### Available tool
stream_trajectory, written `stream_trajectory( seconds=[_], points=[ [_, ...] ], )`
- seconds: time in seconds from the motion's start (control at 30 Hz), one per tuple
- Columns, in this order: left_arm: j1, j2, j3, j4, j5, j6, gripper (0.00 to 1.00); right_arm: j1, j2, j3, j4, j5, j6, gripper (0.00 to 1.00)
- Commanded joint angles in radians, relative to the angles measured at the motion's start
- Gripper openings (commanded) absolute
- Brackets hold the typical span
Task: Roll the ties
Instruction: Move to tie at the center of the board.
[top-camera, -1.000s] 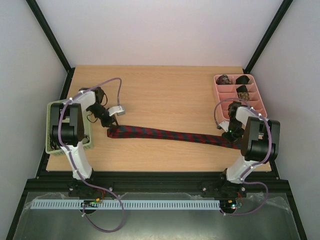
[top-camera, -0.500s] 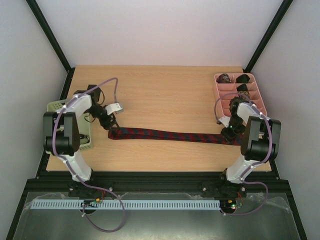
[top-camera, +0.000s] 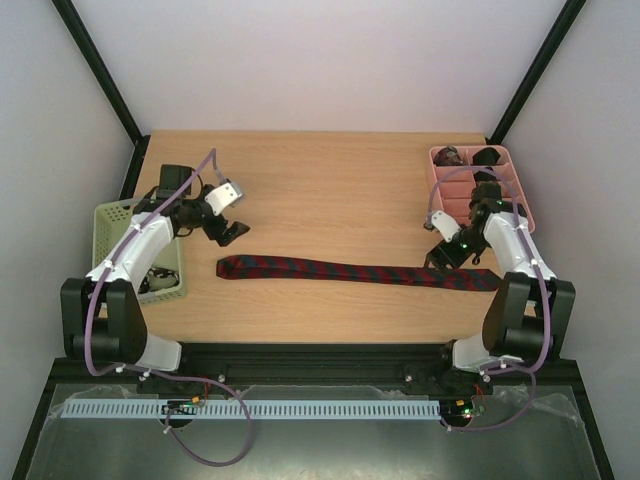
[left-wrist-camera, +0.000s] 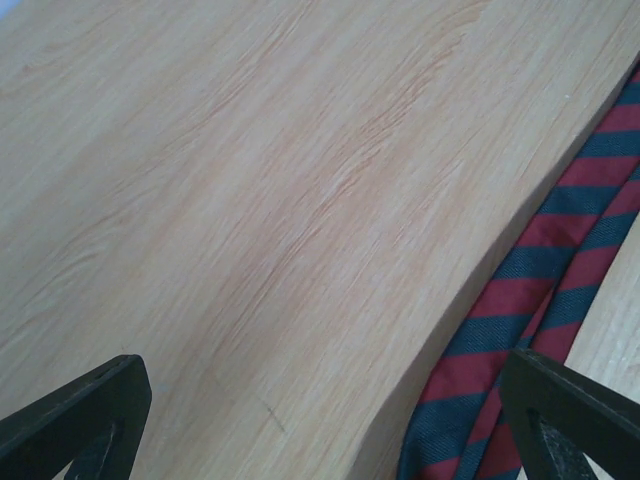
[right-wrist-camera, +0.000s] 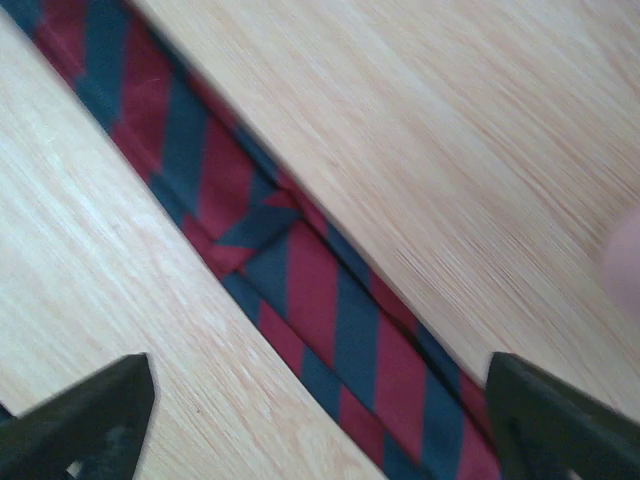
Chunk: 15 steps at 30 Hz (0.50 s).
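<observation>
Right now the dark red tie with navy stripes (top-camera: 350, 270) lies flat and unrolled on the tabletop (top-camera: 330, 180). It stretches as one long strip from left to right across the near half.

The left hand (top-camera: 232, 212) hangs just to the far side of the tie's left end, apart from it. Its fingers are spread wide and hold nothing. In the left wrist view the two dark fingertips (left-wrist-camera: 80, 420) sit at the bottom corners with bare wood between them. The striped fabric runs down the right edge, beside the right-hand fingertip.

The right hand (top-camera: 440, 256) hangs over the strip close to its right end, also spread wide and empty. In the right wrist view the tie crosses slantwise from upper left to lower right between the fingertips (right-wrist-camera: 565, 420). A small pointed fold shows along its back seam. Whether the fingers touch the cloth cannot be told.

A pink divided tray (top-camera: 432, 178) stands at the far right of the tabletop, just beyond the right hand. Dark rolled ties (top-camera: 450, 156) sit in its farthest compartments.

A pale green mesh basket (top-camera: 105, 215) stands at the left edge, partly under the left arm. Something pale and dark lies inside it, too small to make out.
</observation>
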Motion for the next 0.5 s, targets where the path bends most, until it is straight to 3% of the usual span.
stream_trajectory(
  seconds=[0.0, 0.07, 0.27, 0.37, 0.47],
  points=[
    [-0.016, -0.035, -0.049, 0.065, 0.028, -0.013, 0.99, 0.074, 0.101, -0.017, -0.092, -0.182, -0.049, 0.84],
    [-0.033, -0.063, -0.099, 0.092, 0.004, 0.01, 0.99, 0.121, 0.142, -0.026, -0.039, -0.165, -0.032, 0.74],
    [-0.062, -0.047, -0.117, 0.046, -0.028, 0.045, 0.98, 0.239, 0.177, -0.086, 0.102, -0.058, -0.086, 0.6],
    [-0.063, -0.033, -0.115, 0.046, -0.038, 0.051, 0.97, 0.256, 0.219, -0.107, 0.142, 0.004, -0.119, 0.59],
    [-0.065, -0.025, -0.108, 0.044, -0.045, 0.059, 0.97, 0.255, 0.246, -0.149, 0.182, 0.085, -0.166, 0.48]
  ],
)
